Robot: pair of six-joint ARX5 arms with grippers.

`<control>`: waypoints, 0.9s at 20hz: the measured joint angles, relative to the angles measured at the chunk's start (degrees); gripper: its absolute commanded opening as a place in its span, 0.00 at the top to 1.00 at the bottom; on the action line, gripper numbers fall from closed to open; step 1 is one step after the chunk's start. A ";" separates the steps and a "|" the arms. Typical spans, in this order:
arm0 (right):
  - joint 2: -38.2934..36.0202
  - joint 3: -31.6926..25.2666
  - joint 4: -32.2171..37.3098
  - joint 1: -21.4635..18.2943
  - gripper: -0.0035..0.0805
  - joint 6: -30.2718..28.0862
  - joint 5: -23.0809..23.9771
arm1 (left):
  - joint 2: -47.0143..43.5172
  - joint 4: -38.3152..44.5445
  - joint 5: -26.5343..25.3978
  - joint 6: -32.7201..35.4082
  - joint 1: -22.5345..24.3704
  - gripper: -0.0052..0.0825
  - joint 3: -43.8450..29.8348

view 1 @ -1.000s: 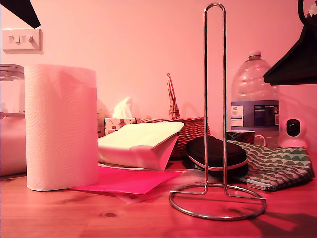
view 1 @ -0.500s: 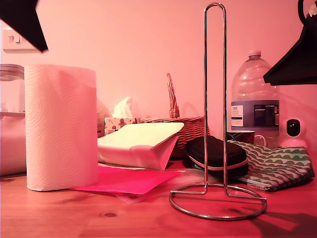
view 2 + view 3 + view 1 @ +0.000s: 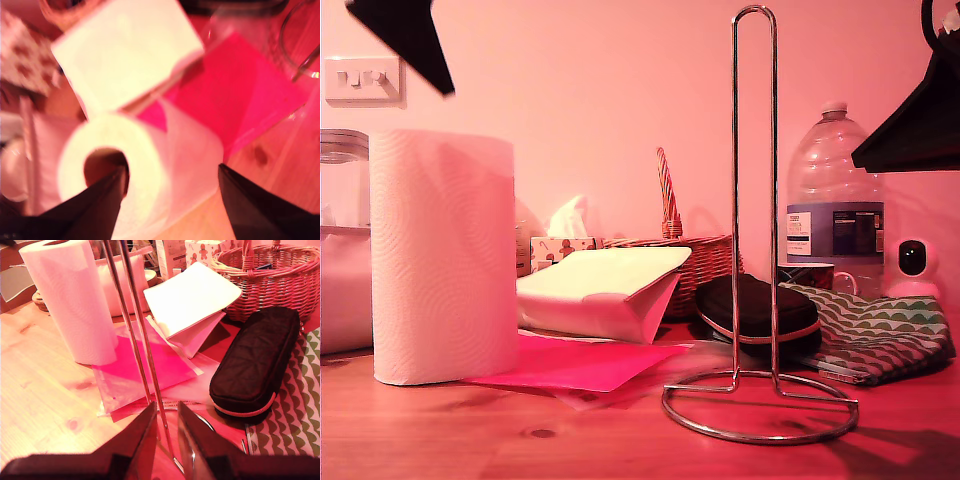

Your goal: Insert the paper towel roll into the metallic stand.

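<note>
The paper towel roll [image 3: 445, 255] stands upright on the wooden table at the exterior view's left. In the first wrist view I look down on its hollow core [image 3: 102, 165]. My first gripper [image 3: 170, 172] hangs open above the roll [image 3: 145, 175], jaws spread wide over its top and apart from it. One dark finger [image 3: 415, 40] shows above the roll in the exterior view. The metallic stand [image 3: 753, 200] stands empty right of centre. My second gripper [image 3: 166, 407] is held above and short of the stand; the upright wires [image 3: 135, 330] show through its narrow gap, ungripped.
Between roll and stand lie a pink sheet [image 3: 580, 365] and a white folded bag [image 3: 605, 290]; a black pouch [image 3: 760, 310] lies behind the stand. Behind them are a wicker basket [image 3: 705, 265], a tissue box [image 3: 560, 248] and a water bottle [image 3: 835, 200]. A patterned cloth [image 3: 880, 335] lies at the exterior view's right.
My first gripper's dark finger has moved toward the exterior view's right and a little down, coming over the roll's top. The second arm, the roll and the stand have not moved.
</note>
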 measured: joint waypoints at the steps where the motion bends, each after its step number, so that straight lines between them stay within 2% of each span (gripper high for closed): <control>1: 0.00 0.00 0.00 0.00 0.83 0.00 0.00 | 0.72 -0.33 0.44 0.13 0.77 0.34 0.00; 8: 0.00 0.00 0.00 0.00 0.83 0.00 0.00 | 1.90 1.79 7.13 0.44 5.25 0.34 0.02; 13: 0.00 0.00 0.00 0.00 0.83 0.00 -0.02 | 6.86 4.44 7.37 0.57 5.16 0.34 0.11; 18: 0.00 0.00 0.00 0.00 0.83 0.00 0.00 | 9.29 3.54 5.46 0.72 5.95 0.34 0.11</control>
